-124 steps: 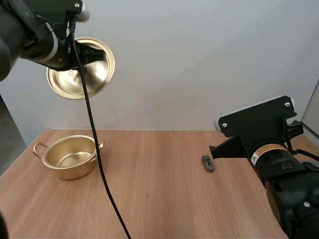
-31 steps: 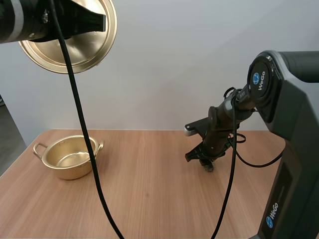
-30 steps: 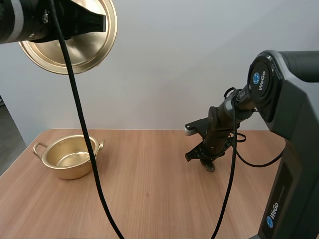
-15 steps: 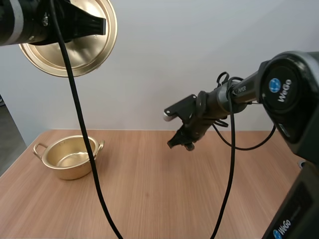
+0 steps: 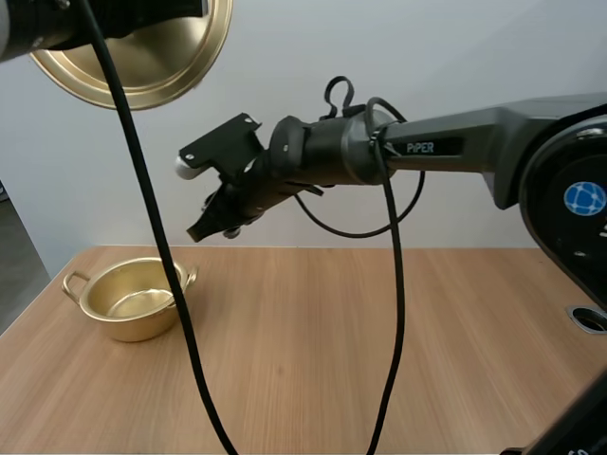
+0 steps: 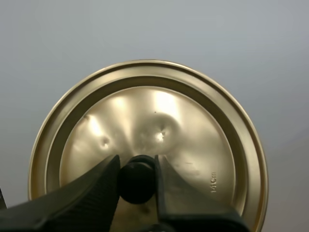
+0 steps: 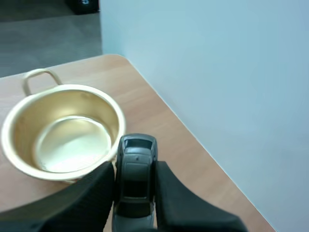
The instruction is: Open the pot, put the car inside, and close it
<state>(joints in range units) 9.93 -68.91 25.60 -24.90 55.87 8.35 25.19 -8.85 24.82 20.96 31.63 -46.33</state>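
The open gold pot [image 5: 133,299] sits on the table at the far left; it holds nothing inside [image 7: 67,140]. My left gripper [image 6: 137,176] is shut on the black knob of the gold lid [image 6: 145,140], holding it high above the pot [image 5: 142,52]. My right gripper [image 5: 213,226] hangs in the air just right of and above the pot. It is shut on the small grey toy car [image 7: 136,171], which is pinched between the fingers [image 7: 91,198] next to the pot's rim.
The wooden table [image 5: 379,360] stretches bare to the right of the pot. A round hole [image 5: 590,318] sits in the table near its right edge. A plain wall stands close behind the table.
My right gripper picked the car off the table's right side, lifted it and carried it leftward to just above and right of the pot. The lid stays held high, shifted higher.
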